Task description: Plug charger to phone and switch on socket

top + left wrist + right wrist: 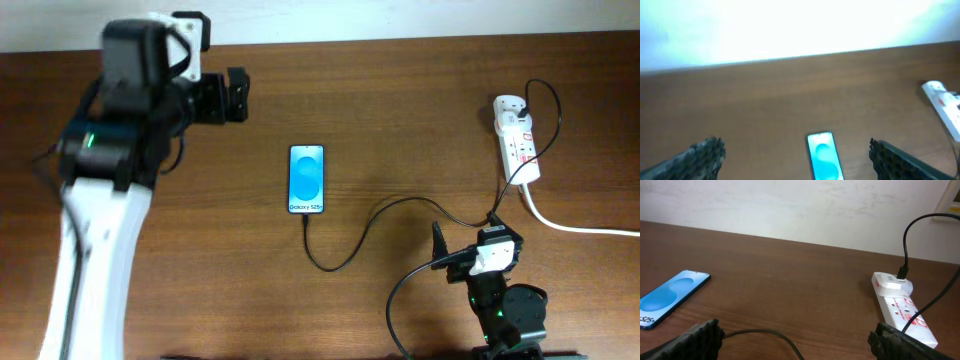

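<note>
Brown wood-grain desk (400,90) seen from above, with a robot arm at either side.

A flat rectangular smartphone with a black rim and bright blue screen (307,179) lies face up in the middle of the desk. Its long axis runs from the far edge towards the near edge. A white strip at its near end reads "Galaxy S25".

A thin black charger cable (400,201) meets the phone's near end; whether its plug is seated there cannot be told. From there the cable loops towards the near edge, then runs right to a white elongated power strip (519,142). The strip lies close to the right edge, its long axis running far to near and slightly tilted. It bears small red marks, too small to read. A white adapter (507,104) sits in its far end. A thick white cord (580,228) leaves its near end for the right edge.

The left jaws hang over the far left part of the desk, pointing right. They stand wide apart and empty, and the wrist camera shows one ridged black finger (705,157) at each side. The phone (824,156) lies between them in that view, though well apart from them.

The right jaws sit by the near edge, right of centre, also wide apart and empty. The phone lies off to their far left, the power strip (902,311) to their far right, and the cable (765,332) just ahead.
</note>
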Motion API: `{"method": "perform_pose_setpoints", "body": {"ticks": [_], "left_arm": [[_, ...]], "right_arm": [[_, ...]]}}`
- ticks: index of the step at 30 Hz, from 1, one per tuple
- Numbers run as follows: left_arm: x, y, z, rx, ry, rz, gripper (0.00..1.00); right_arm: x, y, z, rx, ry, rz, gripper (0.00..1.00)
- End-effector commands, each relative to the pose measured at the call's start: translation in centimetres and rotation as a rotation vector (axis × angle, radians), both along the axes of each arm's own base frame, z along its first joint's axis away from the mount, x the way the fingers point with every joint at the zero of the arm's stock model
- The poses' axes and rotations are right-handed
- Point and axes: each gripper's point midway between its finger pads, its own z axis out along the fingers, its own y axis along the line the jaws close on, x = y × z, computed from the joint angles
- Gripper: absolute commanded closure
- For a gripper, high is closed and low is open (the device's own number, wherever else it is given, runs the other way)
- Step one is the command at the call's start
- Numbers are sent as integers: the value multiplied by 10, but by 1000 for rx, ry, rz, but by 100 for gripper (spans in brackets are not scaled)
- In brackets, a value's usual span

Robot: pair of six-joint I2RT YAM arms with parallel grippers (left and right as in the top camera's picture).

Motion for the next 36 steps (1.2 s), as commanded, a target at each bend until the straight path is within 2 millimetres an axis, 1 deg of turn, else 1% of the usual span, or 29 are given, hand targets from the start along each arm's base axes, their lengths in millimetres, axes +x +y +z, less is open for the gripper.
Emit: {"method": "perform_pose_setpoints", "body": {"ticks": [1,4,5,8,10,13,16,18,23,28,30,36], "left_arm": [[-24,1,1,101,-120,-104,1],[-35,2,-6,139,-231,-124,1],[-40,3,-11,153,-267,-130,1],[-57,9,-29,166,-346,-122,1],[-68,19,-42,168,-393,-92,1],[-85,33,-65,174,-428,-52,1],[-103,42,-85,179,-451,-23,1],[-112,46,-95,184,-480,-10,1],[-128,47,-112,277,-600,-29,1],[-142,48,-137,302,-656,-29,1],[-145,48,-145,321,-677,-32,1],[-152,53,-159,342,-713,-3,1]], "right_arm": [[-1,3,-1,3,-3,14,2],[-1,3,0,3,-3,14,2],[-1,3,0,3,-3,14,2],[-1,3,0,3,-3,14,1],[-1,3,-1,3,-3,14,2],[-1,3,-1,3,-3,14,2],[-1,3,-1,3,-3,14,2],[-1,3,-1,3,-3,14,2],[-1,3,0,3,-3,14,2],[-1,3,-1,3,-3,14,2],[-1,3,0,3,-3,14,2],[-1,3,-1,3,-3,14,2]]}}
